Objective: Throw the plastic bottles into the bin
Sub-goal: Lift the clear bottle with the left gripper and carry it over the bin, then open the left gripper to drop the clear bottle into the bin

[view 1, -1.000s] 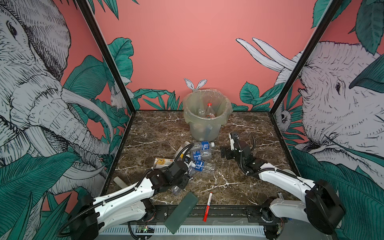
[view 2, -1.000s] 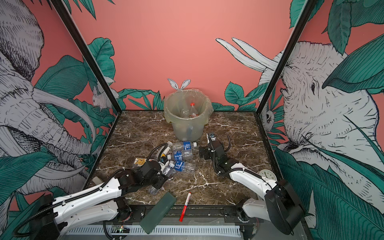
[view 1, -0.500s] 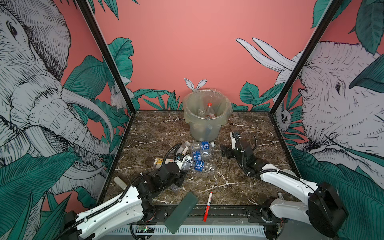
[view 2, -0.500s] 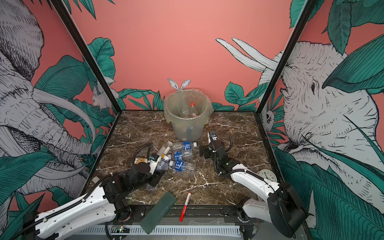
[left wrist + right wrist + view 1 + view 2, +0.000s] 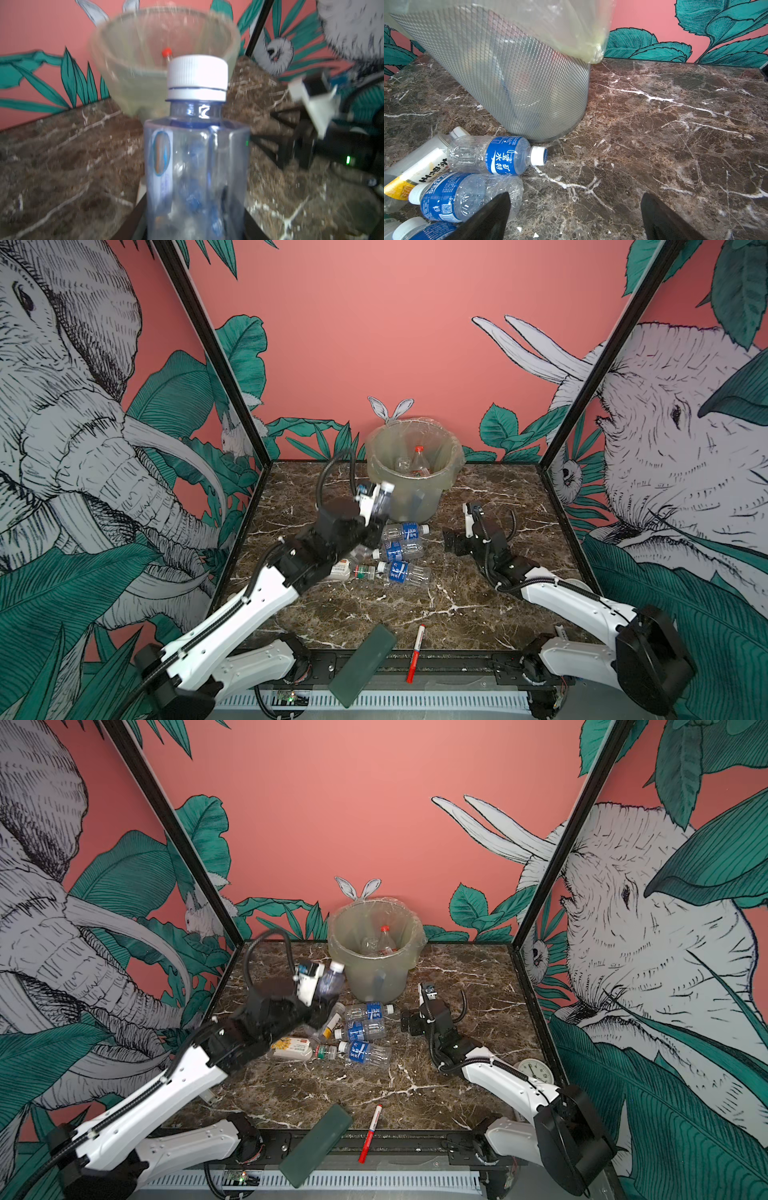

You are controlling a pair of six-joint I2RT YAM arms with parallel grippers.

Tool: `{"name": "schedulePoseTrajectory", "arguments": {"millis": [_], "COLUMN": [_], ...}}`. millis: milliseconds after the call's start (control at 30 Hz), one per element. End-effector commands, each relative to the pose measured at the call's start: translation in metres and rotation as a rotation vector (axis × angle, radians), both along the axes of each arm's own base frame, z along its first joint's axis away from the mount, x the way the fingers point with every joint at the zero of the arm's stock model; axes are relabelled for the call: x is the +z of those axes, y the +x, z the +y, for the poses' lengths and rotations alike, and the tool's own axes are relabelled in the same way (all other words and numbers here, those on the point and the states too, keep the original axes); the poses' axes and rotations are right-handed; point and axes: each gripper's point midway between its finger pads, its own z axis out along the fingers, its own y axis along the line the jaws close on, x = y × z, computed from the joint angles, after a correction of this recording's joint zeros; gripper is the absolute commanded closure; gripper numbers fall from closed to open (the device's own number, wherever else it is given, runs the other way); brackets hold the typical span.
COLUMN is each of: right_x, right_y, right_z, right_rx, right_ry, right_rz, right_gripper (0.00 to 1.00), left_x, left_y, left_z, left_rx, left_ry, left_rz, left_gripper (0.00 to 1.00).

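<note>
Clamping a white-capped bottle [image 5: 383, 495], left tool [image 5: 374, 516] points its long axis at the bin [image 5: 415, 499] just ahead; right tool [image 5: 576, 195] wide, empty.

The left arm [image 5: 232, 614] and right arm [image 5: 573, 601] both wear glossy white shells between black joint housings, and small dark screws dot the white covers near the bases. A black ribbed cable [image 5: 320, 485] loops at each wrist. The left claw [image 5: 376, 510] has a white bracket [image 5: 368, 502] beside it. The right claw [image 5: 575, 194] has black, wedge-shaped fingers [image 5: 492, 218].
</note>
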Motion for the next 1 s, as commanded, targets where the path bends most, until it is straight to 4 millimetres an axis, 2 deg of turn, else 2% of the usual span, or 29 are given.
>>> {"name": "schedulePoseTrajectory", "arguments": {"millis": [0, 67, 100, 167, 200, 267, 400, 533, 600, 833, 967], "right_x": [0.002, 0.0, -0.001, 0.0, 0.001, 0.004, 0.004, 0.002, 0.002, 0.002, 0.006], "right_y": [0.003, 0.004, 0.005, 0.006, 0.005, 0.005, 0.007, 0.007, 0.008, 0.007, 0.004], "right_z": [0.0, -0.002, -0.004, -0.008, -0.01, -0.014, -0.021, -0.018, -0.016, -0.005, 0.01], "right_rx": [-0.005, -0.009, -0.016, -0.025, -0.03, -0.038, -0.055, -0.043, -0.037, 0.015, 0.097], "right_ry": [0.031, 0.027, 0.027, 0.034, 0.041, 0.052, 0.069, 0.086, 0.092, 0.114, 0.14], "right_rz": [-0.013, -0.005, -0.004, -0.004, -0.005, -0.012, -0.008, 0.001, 0.004, 0.019, 0.019], "right_gripper": [0.0, 0.0, 0.0, 0.0, 0.0, 0.0, 0.0, 0.0, 0.0, 0.0, 0.0], "left_x": [0.088, 0.131, 0.134, 0.154, 0.152, 0.147, 0.141, 0.144, 0.138, 0.099, 0.072], "left_y": [0.048, 0.077, 0.099, 0.129, 0.144, 0.155, 0.144, 0.116, 0.103, 0.075, 0.063], "left_z": [-0.031, -0.049, -0.058, -0.061, -0.06, -0.057, -0.047, -0.029, -0.02, 0.008, 0.026], "left_rx": [-0.104, -0.138, -0.132, -0.106, -0.08, -0.061, -0.04, -0.03, -0.022, 0.034, 0.092], "left_ry": [-0.069, -0.109, -0.098, -0.114, -0.119, -0.13, -0.163, -0.202, -0.195, -0.156, -0.137], "left_rz": [-0.153, -0.202, -0.203, -0.211, -0.188, -0.157, -0.188, -0.228, -0.218, -0.16, -0.136], "left_gripper": [0.48, 0.42, 0.29, 0.05, 0.01, 0.0, 0.0, 0.0, 0.0, 0.01, 0.0]}}
